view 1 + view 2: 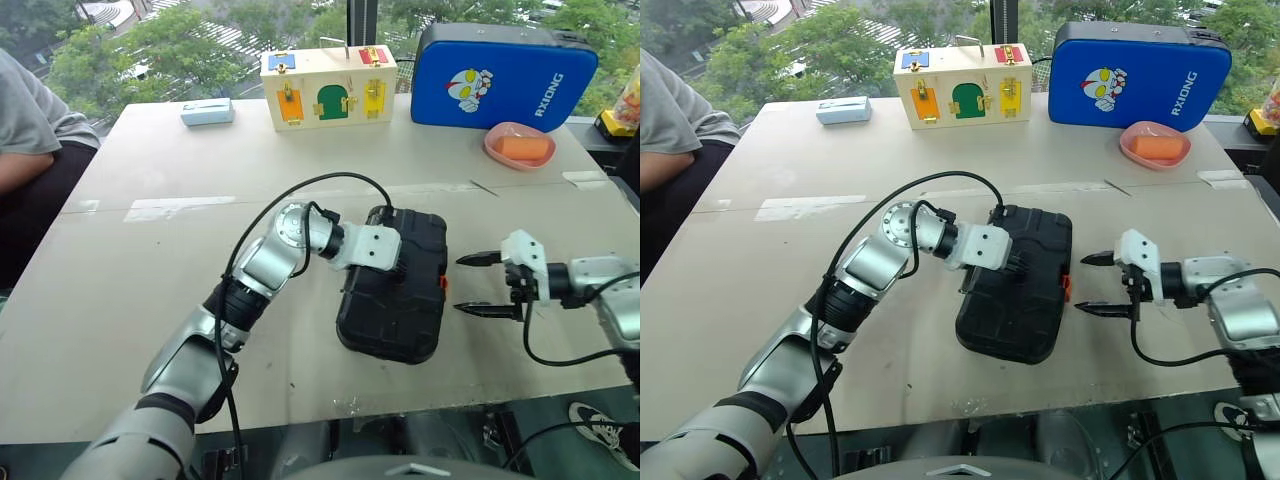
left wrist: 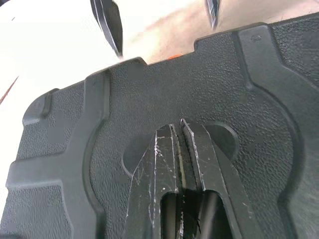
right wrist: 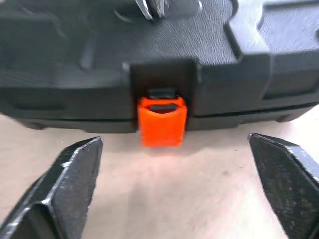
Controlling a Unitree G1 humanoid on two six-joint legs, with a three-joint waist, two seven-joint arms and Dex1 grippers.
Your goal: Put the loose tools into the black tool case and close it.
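Tool (image 1: 478,285) (right, spread) faces closed case (image 1: 400,300); "RXIONG" bag (image 1: 503,78) behind.

Count: 1 black tool case (image 1: 395,300), closed, 1 orange latch (image 3: 161,121). 1 blue case (image 1: 500,77). 1 wooden box (image 1: 328,89). 1 pink dish (image 1: 519,146). 1 light-blue box (image 1: 207,111). 2 grippers: left (image 2: 180,130), right (image 1: 478,284). 1 person (image 1: 30,130).

Soft daylight comes from the windows at twelve o'clock, leaving the table (image 1: 150,300) evenly lit with faint shadows, while the left wrist view blows out white toward ten o'clock.
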